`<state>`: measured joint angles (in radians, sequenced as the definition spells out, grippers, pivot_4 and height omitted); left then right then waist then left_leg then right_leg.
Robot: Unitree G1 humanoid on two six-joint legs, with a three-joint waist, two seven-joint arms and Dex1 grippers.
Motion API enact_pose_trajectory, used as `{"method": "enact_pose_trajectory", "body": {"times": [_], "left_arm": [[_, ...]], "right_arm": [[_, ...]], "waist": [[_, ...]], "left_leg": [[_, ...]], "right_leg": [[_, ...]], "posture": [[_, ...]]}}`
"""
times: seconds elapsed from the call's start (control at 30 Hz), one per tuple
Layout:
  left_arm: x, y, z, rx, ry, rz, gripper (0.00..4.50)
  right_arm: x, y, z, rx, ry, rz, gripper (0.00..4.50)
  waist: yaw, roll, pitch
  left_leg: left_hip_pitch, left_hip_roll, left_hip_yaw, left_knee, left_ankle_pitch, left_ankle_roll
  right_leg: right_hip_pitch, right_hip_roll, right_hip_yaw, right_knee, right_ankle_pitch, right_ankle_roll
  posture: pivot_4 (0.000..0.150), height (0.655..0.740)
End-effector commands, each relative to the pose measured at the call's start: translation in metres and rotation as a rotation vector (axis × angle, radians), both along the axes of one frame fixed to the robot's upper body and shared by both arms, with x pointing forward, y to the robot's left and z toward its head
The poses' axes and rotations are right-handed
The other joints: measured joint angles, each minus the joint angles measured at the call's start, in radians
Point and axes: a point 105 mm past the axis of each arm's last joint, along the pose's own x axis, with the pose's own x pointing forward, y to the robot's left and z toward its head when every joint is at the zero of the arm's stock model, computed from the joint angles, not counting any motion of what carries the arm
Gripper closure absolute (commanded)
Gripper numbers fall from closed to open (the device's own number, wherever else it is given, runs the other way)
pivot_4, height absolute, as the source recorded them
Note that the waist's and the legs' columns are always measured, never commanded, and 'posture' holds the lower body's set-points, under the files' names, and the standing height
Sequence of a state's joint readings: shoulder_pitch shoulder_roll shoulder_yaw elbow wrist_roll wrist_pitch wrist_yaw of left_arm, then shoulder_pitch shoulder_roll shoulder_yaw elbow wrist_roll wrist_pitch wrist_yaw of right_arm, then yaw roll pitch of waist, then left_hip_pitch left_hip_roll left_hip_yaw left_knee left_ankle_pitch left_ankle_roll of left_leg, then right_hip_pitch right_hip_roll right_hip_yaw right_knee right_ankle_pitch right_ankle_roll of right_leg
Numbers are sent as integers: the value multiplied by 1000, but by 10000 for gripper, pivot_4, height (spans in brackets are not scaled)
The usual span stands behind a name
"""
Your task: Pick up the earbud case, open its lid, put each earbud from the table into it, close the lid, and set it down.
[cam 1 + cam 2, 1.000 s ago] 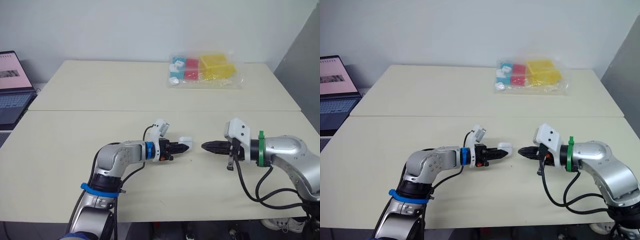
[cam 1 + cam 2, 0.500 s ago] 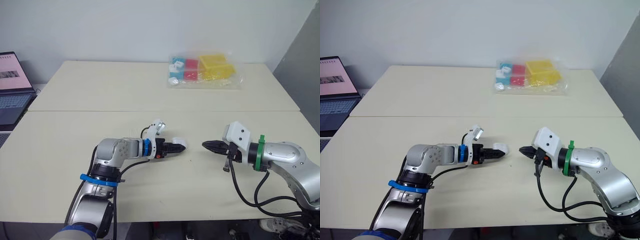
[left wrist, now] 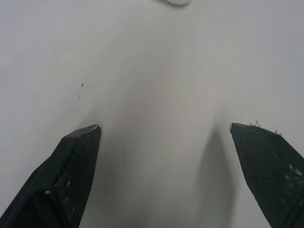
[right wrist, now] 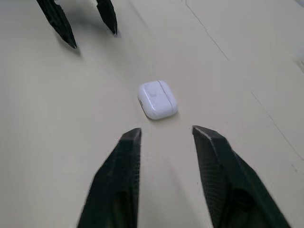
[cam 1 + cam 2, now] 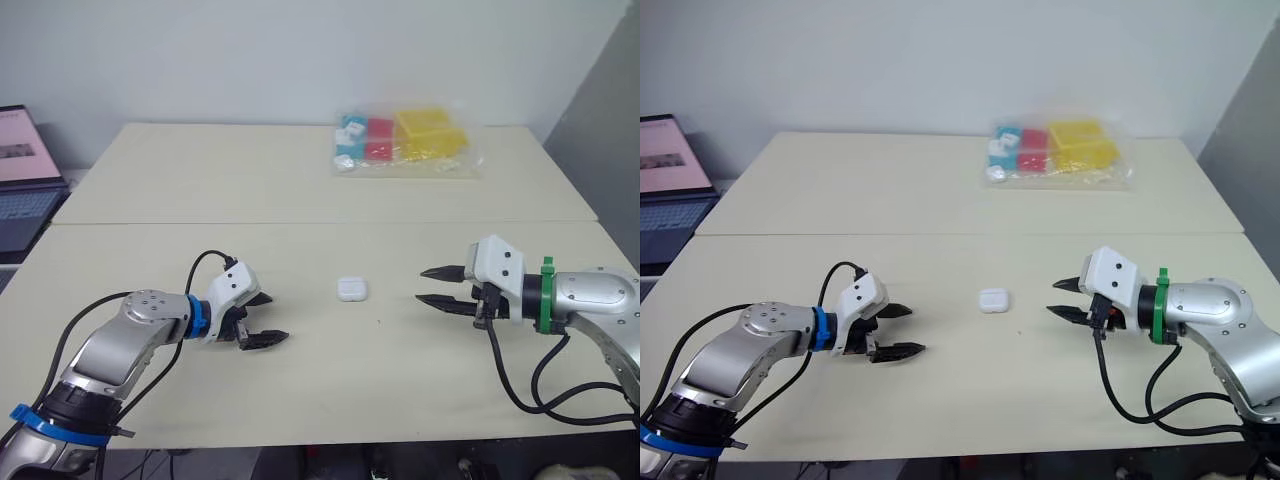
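**Set-down check: earbud case lies lid-shut, flat on desk.**
L end effector left of case, R end effector right of it; both fingers apart, clear of case. Likely final step: back off straight, no sweep across case.

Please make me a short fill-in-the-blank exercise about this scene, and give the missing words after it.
1. The earbud case lies on the table ____ the left gripper and the right gripper.
2. The lid of the case is ____.
3. Both grippers are ____.
4. The laptop stands on the robot's ____ side.

Missing words: between; closed; open; left.
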<state>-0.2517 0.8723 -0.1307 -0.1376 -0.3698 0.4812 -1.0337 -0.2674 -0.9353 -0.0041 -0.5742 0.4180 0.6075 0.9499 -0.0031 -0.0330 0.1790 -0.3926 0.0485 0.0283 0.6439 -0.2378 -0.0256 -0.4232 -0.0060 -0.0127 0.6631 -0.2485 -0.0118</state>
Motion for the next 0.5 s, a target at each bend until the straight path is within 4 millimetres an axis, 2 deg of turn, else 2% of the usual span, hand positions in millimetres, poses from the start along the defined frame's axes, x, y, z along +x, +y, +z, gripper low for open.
{"method": "enact_pose_trajectory", "body": {"times": [0.03,0.13,0.17,0.27,0.5], "left_arm": [[-1,1,41,-20,-198,-101,0],[-12,3,56,-26,-252,-140,0],[-15,6,57,-18,-253,-128,0],[-21,12,56,6,-246,-87,0],[-23,8,55,1,-250,-87,0]], "right_arm": [[-5,-8,18,-53,-45,50,14424],[-11,-23,19,-122,-19,88,2993],[-12,-27,21,-109,6,91,441],[-2,-34,27,-85,-59,71,441],[1,-43,17,-109,-49,89,441]], "waist": [[8,0,0],[8,0,0],[7,0,0],[2,0,0],[2,0,0]], "left_leg": [[-2,0,0,1,0,0],[-5,0,1,1,0,0],[-5,0,2,1,0,0],[-5,-1,3,1,-1,1],[-5,-1,1,1,-1,1]], "right_leg": [[-1,-1,0,-1,0,0],[-2,-2,1,-3,2,5],[-2,-3,2,-4,3,8],[-1,-5,2,-6,3,13],[-1,-5,1,-3,3,13]], "posture": [[1500,7359],[1500,7359],[1500,7359],[1500,7359],[1500,7359]]}}
